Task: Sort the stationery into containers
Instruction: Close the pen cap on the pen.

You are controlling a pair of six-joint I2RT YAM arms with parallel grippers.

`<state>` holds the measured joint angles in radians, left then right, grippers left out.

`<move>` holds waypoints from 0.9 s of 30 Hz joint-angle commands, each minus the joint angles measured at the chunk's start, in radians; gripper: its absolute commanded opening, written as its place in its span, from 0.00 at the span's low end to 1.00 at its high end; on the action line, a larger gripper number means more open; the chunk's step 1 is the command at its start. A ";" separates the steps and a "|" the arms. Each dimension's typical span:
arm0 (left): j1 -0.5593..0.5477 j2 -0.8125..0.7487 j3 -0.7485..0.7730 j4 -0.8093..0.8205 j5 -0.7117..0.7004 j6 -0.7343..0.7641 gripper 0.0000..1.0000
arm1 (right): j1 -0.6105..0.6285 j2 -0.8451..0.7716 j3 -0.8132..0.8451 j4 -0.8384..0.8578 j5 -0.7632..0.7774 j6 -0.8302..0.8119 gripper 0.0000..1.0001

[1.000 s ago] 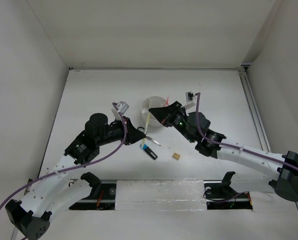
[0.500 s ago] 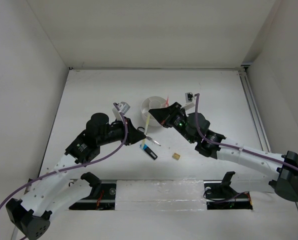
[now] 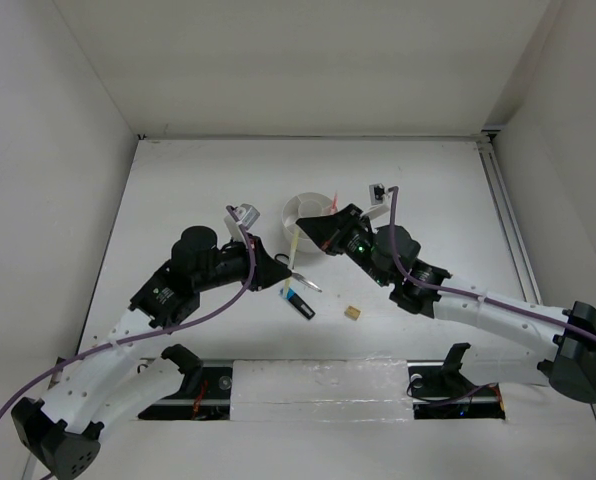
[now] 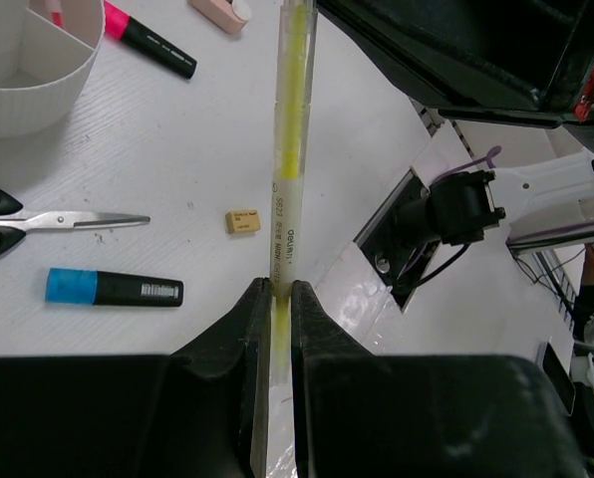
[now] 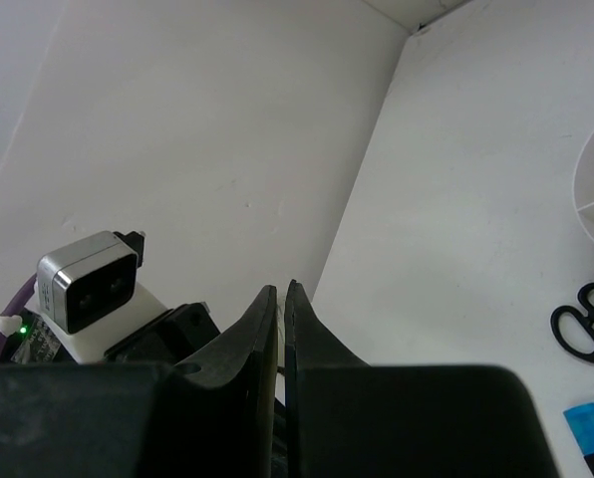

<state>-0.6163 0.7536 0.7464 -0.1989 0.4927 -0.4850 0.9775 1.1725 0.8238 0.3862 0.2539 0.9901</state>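
Pencil first: the thin pale yellow pencil, clear-barrelled, is clamped at its lower end in the left claw, whose two black fingers press it from both sides. In the left wrist view its long axis runs almost straight up the frame, leaning slightly to the right. Its far end leaves the top edge just beside the black body of the right arm. Seen from above, the pencil slants from the left claw up toward the lower-left rim of the low round white plastic tub with inner dividers.

The right claw is closed to a hairline slit with nothing seen in it. From above it sits at the tub's lower edge, near the pencil's upper end. Whether it touches the pencil cannot be told.

On the white tabletop, in the left wrist view:
- The black-handled scissors point their blades toward the right of the frame.
- The blue-and-black highlighter lies level below them, blue end at the left.
- The small tan eraser sits just left of the pencil's barrel.
- The pink-and-black highlighter slants down to the right near the tub.
- The pinkish eraser lies at the top edge.

Bare tabletop stretches across the upper and left parts of the overhead frame, up to the white walls.
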 commanded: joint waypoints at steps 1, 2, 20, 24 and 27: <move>0.009 -0.020 0.045 0.138 -0.066 0.020 0.00 | 0.049 0.012 0.024 0.000 -0.114 -0.010 0.05; 0.009 -0.010 0.045 0.138 -0.056 0.020 0.00 | 0.049 0.012 0.024 0.009 -0.114 -0.010 0.08; 0.009 0.000 0.045 0.128 -0.074 0.020 0.00 | 0.049 -0.077 0.026 0.000 -0.081 -0.050 0.67; 0.009 0.010 0.045 0.128 -0.100 0.020 0.00 | 0.049 -0.126 0.006 -0.032 -0.036 -0.059 0.73; 0.009 0.023 0.045 0.138 -0.100 0.011 0.00 | 0.049 -0.148 -0.003 -0.050 -0.025 -0.070 0.75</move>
<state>-0.6113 0.7700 0.7486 -0.1123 0.4049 -0.4789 1.0161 1.0531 0.8207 0.3401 0.1917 0.9447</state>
